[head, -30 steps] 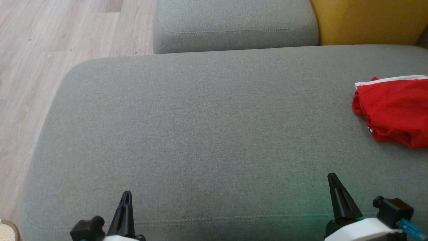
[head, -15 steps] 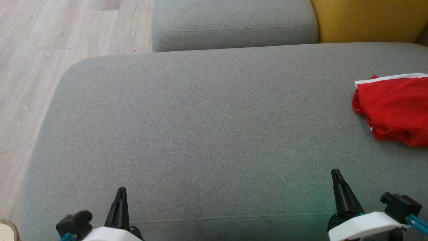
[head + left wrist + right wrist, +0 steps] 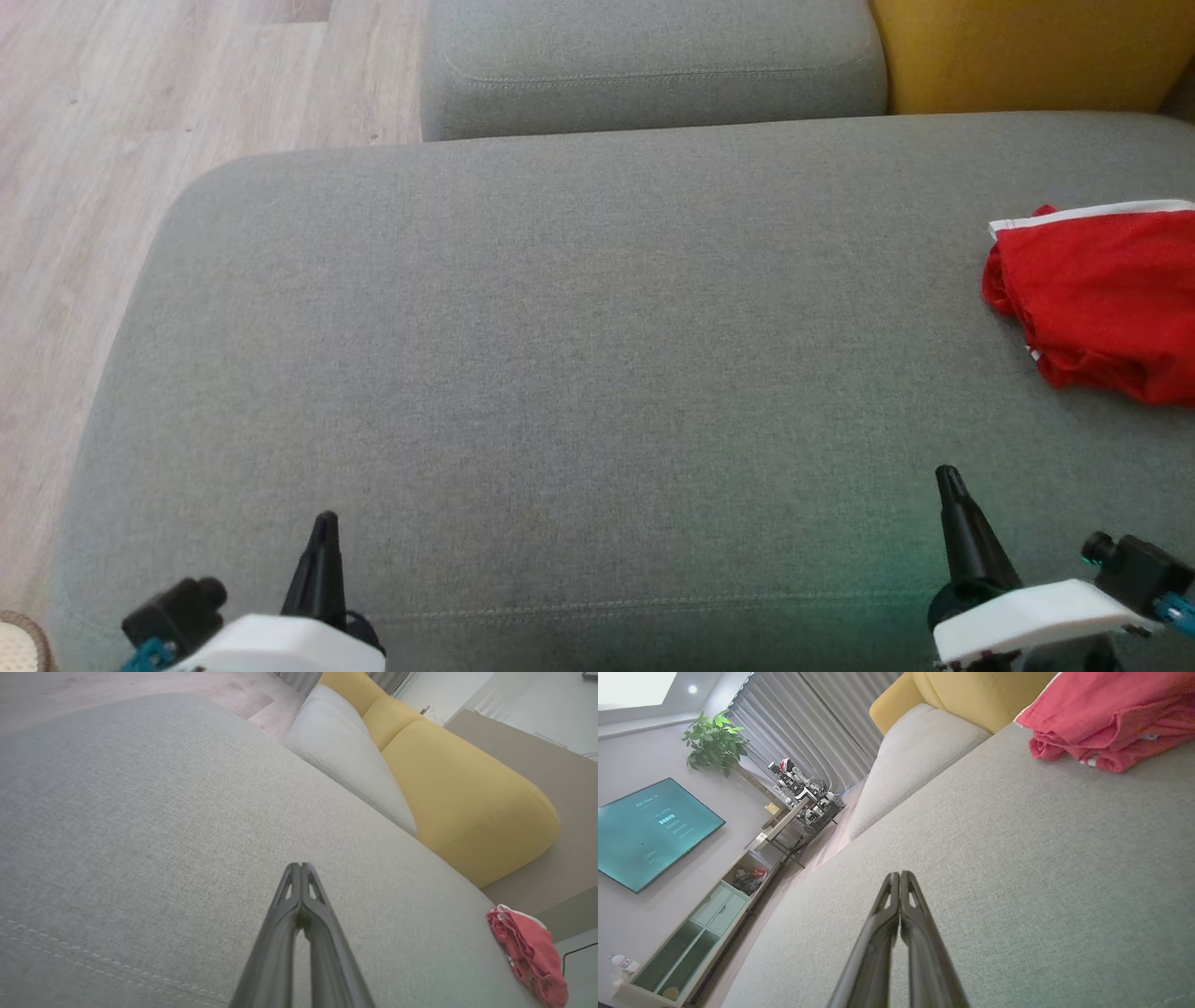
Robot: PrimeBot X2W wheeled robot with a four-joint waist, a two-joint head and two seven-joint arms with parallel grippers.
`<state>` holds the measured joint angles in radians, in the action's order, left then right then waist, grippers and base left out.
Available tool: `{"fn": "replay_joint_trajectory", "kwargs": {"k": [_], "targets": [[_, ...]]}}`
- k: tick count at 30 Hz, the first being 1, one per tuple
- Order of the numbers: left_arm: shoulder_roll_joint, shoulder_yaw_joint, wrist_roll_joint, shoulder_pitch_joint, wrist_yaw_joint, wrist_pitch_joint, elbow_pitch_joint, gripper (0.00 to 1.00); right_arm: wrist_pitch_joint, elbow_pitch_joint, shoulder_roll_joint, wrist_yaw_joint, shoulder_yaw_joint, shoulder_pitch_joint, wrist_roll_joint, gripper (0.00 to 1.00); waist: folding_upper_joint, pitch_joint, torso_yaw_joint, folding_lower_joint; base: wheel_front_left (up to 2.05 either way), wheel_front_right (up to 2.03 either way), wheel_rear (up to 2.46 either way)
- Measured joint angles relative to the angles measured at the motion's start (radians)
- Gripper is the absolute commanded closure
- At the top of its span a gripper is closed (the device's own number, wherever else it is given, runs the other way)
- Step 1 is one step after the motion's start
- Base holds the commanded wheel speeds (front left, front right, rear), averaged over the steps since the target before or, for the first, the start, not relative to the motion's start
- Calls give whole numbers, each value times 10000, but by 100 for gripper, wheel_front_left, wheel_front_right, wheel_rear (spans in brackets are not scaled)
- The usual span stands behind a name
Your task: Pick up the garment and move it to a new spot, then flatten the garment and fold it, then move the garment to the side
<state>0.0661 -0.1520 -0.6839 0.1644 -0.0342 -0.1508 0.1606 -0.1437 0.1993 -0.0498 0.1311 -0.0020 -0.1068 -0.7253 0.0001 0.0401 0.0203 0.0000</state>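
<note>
Pointing forward above the near edge of the grey seat cushion (image 3: 597, 327), the left gripper (image 3: 324, 523) and the right gripper (image 3: 949, 478) each had both fingers pressed together, holding nothing. Farther off, the red garment (image 3: 1102, 299) lay crumpled on the cushion's right side, well apart from both. A yellow cushion (image 3: 1027, 47) stood beyond.

Garment (image 3: 1102, 299) red w/ white trim; sofa cushion (image 3: 560, 355) grey; back cushion (image 3: 1018, 51) mustard yellow; floor (image 3: 140, 103) pale wood.

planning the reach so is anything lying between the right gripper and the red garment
Nothing: the stretch between the right gripper and the red garment is bare grey sofa cushion, as the head view and the right wrist view both show.
</note>
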Motion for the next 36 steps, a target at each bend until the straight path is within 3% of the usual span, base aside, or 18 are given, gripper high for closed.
{"fn": "replay_joint_trajectory", "kwargs": {"k": [36], "targets": [[58, 692, -4383, -967, 711, 938, 437, 100, 913, 336, -123, -2, -343, 653, -4155, 100, 0, -195, -93, 0, 0, 0, 0]]}}
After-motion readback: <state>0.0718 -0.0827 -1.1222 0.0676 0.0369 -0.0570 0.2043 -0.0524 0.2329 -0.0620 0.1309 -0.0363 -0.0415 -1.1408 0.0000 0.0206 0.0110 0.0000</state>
